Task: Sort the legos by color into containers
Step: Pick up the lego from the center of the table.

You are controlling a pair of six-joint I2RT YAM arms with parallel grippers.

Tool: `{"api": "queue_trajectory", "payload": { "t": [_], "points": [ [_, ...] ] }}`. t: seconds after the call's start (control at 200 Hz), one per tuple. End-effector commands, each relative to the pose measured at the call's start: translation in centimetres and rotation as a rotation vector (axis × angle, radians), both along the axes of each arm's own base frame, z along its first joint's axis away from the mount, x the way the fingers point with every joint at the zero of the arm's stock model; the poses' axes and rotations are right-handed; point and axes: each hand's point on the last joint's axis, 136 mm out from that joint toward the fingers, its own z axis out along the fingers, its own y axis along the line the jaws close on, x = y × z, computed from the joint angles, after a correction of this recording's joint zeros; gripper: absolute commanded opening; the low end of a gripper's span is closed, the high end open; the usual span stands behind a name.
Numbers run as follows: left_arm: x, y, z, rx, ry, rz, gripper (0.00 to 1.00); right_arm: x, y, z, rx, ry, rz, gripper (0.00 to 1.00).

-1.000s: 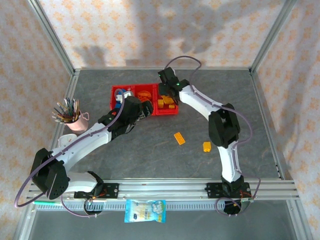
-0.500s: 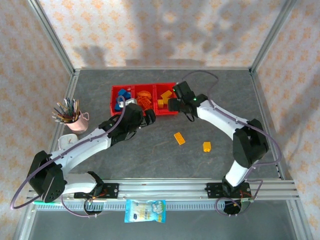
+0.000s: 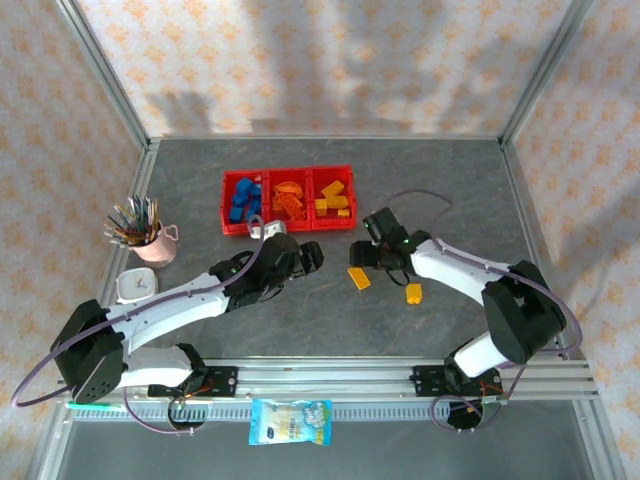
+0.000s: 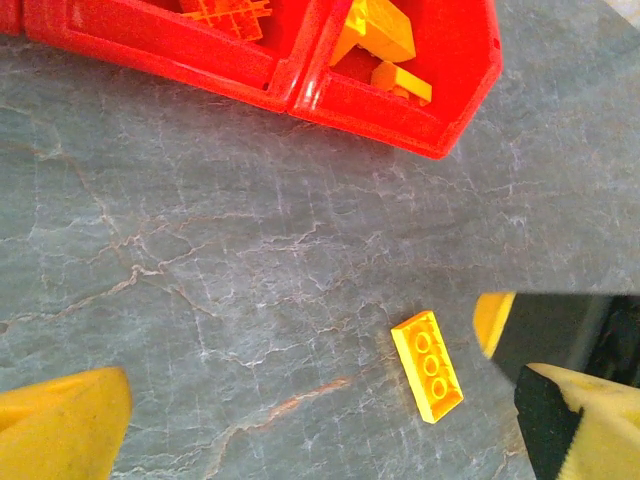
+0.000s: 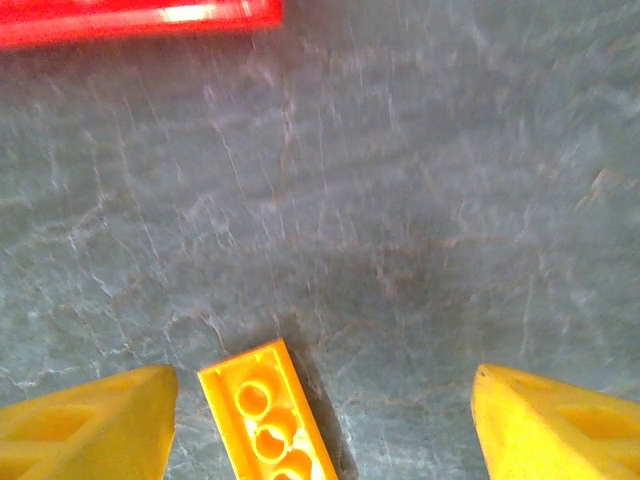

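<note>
Straddling a loose yellow plate

The flat yellow plastic lego plate (image 5: 270, 415) lies on the grey veined tabletop (image 3: 330, 320), apart from the red three-compartment plastic tray (image 4: 380, 108). The right pincer (image 5: 320, 390) hangs over it, jaws spread and empty, probably lining up a pick. Its wrist view cuts off the plate's near end. The left pincer (image 4: 325, 400), open too, hovers nearby. A small chunky brick (image 3: 414, 293) beside them looks yellow-orange.

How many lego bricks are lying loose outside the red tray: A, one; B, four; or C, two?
C: a flat yellow brick and a smaller yellow brick lie apart from the red tray.
</note>
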Motion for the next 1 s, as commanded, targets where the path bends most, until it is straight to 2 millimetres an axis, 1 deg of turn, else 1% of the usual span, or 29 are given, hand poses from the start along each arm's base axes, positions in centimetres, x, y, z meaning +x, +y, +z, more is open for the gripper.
{"api": "queue_trajectory", "payload": {
  "t": [0.0,0.115,0.225,0.4,0.49,0.601,0.801,0.921,0.996],
  "points": [
    [0.2,0.8,0.7,-0.037,-0.036,0.075,0.99,-0.8,1.3,-0.2,0.087,-0.011,0.002,0.77],
    [0.0,1.3,0.3,-0.037,-0.034,0.096,0.99,-1.8,1.6,-1.5,0.063,-0.002,0.027,0.77],
    [-0.1,1.5,0.0,-0.033,-0.030,0.101,0.99,-2.7,2.7,-2.4,0.029,0.002,0.067,0.77],
    [-0.2,2.0,-0.2,-0.022,-0.028,0.115,0.99,-3.0,3.1,-3.1,-0.042,0.003,0.071,0.76],
    [-0.3,2.1,-0.4,-0.017,-0.026,0.115,0.99,-3.2,3.3,-3.5,-0.076,0.010,0.073,0.72],
    [-0.4,2.4,-0.4,-0.006,-0.028,0.122,0.99,-3.3,4.0,-3.4,-0.119,-0.003,0.089,0.66],
    [-0.3,2.6,-0.1,-0.003,-0.036,0.127,0.99,-2.7,3.4,-3.8,-0.200,-0.017,0.061,0.48],
    [-0.4,2.5,-0.1,-0.002,-0.035,0.124,0.99,-2.5,3.2,-4.2,-0.227,-0.010,0.056,0.45],
    [-0.4,2.5,-0.1,-0.001,-0.034,0.124,0.99,-2.5,3.5,-4.4,-0.221,-0.001,0.060,0.40]
  ]
}}
